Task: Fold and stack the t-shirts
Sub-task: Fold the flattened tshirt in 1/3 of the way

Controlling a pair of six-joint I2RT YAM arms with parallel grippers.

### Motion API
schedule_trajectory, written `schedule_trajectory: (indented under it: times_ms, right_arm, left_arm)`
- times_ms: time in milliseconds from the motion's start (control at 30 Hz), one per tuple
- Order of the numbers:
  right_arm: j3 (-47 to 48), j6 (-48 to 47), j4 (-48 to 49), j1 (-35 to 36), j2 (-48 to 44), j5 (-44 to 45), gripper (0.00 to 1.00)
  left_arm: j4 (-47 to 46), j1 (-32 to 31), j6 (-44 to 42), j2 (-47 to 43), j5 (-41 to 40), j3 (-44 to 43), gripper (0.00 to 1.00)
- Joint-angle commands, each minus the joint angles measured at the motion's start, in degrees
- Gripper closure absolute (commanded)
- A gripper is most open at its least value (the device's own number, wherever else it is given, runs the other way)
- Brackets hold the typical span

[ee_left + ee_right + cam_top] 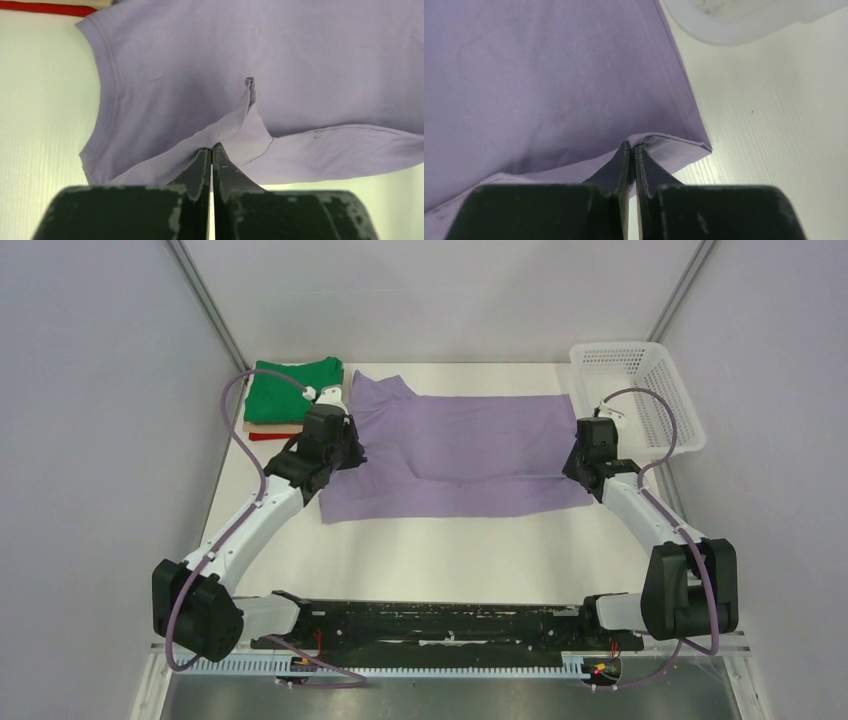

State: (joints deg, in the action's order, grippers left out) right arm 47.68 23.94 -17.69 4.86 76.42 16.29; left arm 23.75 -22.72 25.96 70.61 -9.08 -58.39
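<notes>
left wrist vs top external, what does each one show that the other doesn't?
Left wrist only: the left gripper closed on a pinched-up ridge of the purple shirt.
Top external only: the folded green shirt, the white basket, and the right gripper at the purple shirt's right edge.
Both: the purple shirt spread on the table, and the red shirt showing as an edge beside it.

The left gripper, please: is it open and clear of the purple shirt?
No, the left gripper is shut, pinching a fold of the purple shirt.
</notes>
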Motion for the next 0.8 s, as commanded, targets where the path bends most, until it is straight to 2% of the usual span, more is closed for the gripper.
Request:
schedule_trajectory:
  times_ms: [0,267,433,500,533,567,600,633,700,733,767]
  right_arm:
    - [3.0,-0.7,3.5,-0.1,0.5,1.7,0.95]
    - [4.0,-1.4,5.0,-0.1,3.3,3.7,0.94]
    - [5.0,-2.0,7.0,-0.1,7.2,6.8,0.92]
    - [6.1,-2.3,7.5,-0.2,9.4,8.4,0.89]
    - [6.8,-2.5,7.9,-0.1,10.4,9.4,0.84]
    - [7.5,-3.5,8.5,-0.1,11.6,10.4,0.7]
    - [8.8,-3.9,8.0,-0.1,12.6,11.8,0.56]
    - [10.4,-4.1,6.9,-0.1,13.5,12.4,0.47]
    - [12.0,-4.2,5.8,-0.1,13.7,11.2,0.37]
    - [11.6,-4.5,6.7,-0.1,12.9,9.8,0.33]
    - [10.7,-4.7,7.5,0.0,11.9,7.8,0.26]
  left_arm:
    - [-4.8,2.6,-4.7,2.0,-0.8,-3.1,0.97]
    - [-8.5,5.5,-7.2,7.5,4.0,-4.1,0.94]
    - [-9.6,7.6,-8.0,14.5,3.8,-7.4,0.92]
    - [-9.5,8.6,-8.2,18.0,2.1,-9.0,0.88]
    - [-9.5,9.2,-8.5,19.9,0.2,-9.7,0.79]
    - [-9.0,9.9,-8.8,21.7,-1.5,-11.1,0.63]
    - [-7.4,11.0,-8.8,23.7,-2.0,-13.3,0.54]
    - [-5.1,11.7,-8.8,25.3,-1.4,-15.5,0.44]
    - [-2.4,12.1,-9.2,26.9,0.8,-19.4,0.11]
    - [-2.9,12.1,-9.3,26.5,3.3,-20.0,0.01]
    - [-3.8,12.1,-9.1,25.9,5.4,-20.0,0.0]
